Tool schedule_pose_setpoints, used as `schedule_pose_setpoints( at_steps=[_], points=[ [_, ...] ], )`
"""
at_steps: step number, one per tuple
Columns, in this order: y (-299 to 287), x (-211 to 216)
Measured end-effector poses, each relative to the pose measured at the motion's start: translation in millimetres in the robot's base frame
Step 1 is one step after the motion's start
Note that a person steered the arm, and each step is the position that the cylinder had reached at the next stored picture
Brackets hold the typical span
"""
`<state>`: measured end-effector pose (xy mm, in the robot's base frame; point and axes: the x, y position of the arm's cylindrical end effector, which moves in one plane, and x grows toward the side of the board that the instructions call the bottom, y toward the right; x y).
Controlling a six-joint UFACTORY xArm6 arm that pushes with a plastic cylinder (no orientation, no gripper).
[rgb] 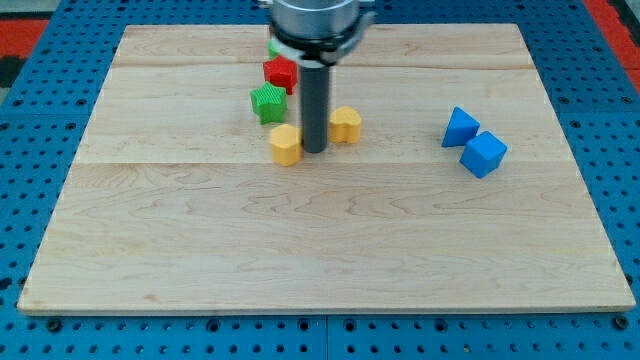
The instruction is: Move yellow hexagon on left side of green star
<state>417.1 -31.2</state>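
Because my tip [314,150] has no claw and holds nothing, it presses the yellow hexagon's [285,144] right face; hexagon sits near-right of the green star [267,102], apparently clear; other yellow block [345,124] right.

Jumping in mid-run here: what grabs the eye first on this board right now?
The big dark rod dominates the middle of the board, my tip planted between two yellow blocks: the yellow hexagon on its left and another yellow block on its right. Just above the hexagon sits the green star, with a red block beyond it. Two blue blocks sit together at the view's right.
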Motion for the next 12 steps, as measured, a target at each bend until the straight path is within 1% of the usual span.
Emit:
schedule_pose_setpoints(
  at_steps=[1,2,3,4,5,6,7,8,9,10,11,12],
  points=[
    [-37,1],
    [-54,9],
    [-58,37],
    [-111,23],
    [-117,-3],
    [-108,2],
    [-113,-7],
    [-158,-16],
    [-174,-13],
    [-140,9],
    [-105,-1],
    [-93,-9]
  ],
)
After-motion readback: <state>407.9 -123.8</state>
